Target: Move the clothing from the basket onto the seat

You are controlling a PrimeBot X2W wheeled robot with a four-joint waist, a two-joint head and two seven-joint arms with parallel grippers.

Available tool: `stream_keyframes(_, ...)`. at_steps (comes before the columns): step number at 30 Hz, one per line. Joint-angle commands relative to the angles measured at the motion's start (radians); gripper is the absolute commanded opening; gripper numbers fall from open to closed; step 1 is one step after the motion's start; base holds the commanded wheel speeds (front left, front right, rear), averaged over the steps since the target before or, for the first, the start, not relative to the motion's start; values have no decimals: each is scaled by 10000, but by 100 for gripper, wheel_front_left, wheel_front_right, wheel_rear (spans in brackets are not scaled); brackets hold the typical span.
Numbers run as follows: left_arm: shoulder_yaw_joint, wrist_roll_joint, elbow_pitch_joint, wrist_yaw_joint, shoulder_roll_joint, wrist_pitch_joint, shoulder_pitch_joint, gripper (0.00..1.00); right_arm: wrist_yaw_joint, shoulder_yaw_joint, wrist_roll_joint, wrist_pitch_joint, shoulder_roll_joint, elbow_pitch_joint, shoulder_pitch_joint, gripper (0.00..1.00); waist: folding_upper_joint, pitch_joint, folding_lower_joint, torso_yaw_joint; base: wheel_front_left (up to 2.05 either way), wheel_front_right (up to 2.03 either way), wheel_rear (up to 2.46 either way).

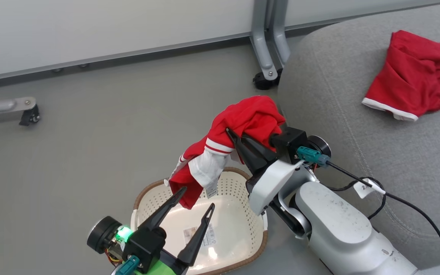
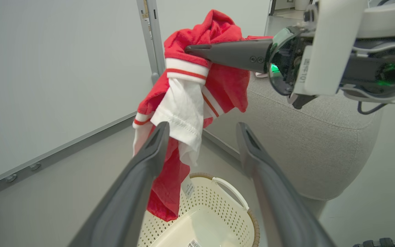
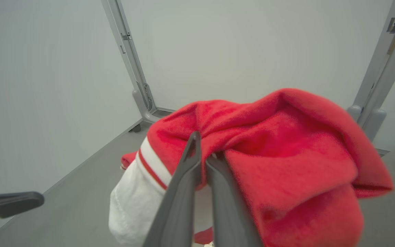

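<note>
Grey floor (image 1: 90,160) lay all around, with a pale wall (image 1: 109,30) behind it and a metal leg on a small wheel (image 1: 266,74) by the wall. The big grey seat (image 1: 357,145) was on the right side in the head view. The red shorts (image 1: 414,72) with the white edge lay on top of the seat, well apart from the white basket (image 1: 239,187). The red-and-white top (image 1: 246,118) was up in the air, above the far edge of the basket and next to the seat's side. The right gripper (image 1: 229,132) had its two dark fingers pinched shut on the red part of the top, near a striped cuff. The white part and a long red end hung down toward the basket. The left gripper (image 1: 198,197) was over the basket with its fingers spread wide, and it held nothing. The hanging red end was right by one of its fingers, but it was hard to tell if they touched. A paper sticker (image 1: 201,233) lay on the basket's bottom.
</note>
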Motion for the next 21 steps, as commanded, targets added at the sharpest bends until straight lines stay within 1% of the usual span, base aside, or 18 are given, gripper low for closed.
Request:
stream_keyframes(1,-36,45,-38,-25,69,47,-208,100,1,-88,-75,-90,-18,-64,141,0,-1,203,0,-872,0,0,0)
stream_keyframes(6,-150,67,-132,-85,152,166,-426,100,1,-295,-148,-177,-64,-130,230,0,-1,414,0,-1866,0,0,0)
stream_keyframes(13,-239,82,-306,-178,405,437,-690,100,1,-759,-195,-339,-31,-242,475,0,-1,812,0,-3319,0,0,0)
stream_keyframes(19,-414,123,-569,-261,625,728,-924,100,1,-1294,-277,-490,-5,-316,789,0,-1,1084,0,-4191,0,0,0)
stream_keyframes(21,-502,85,-646,-285,658,823,-1019,100,1,-1564,-314,-518,-35,-353,914,0,-1,1177,0,-4320,0,0,0)
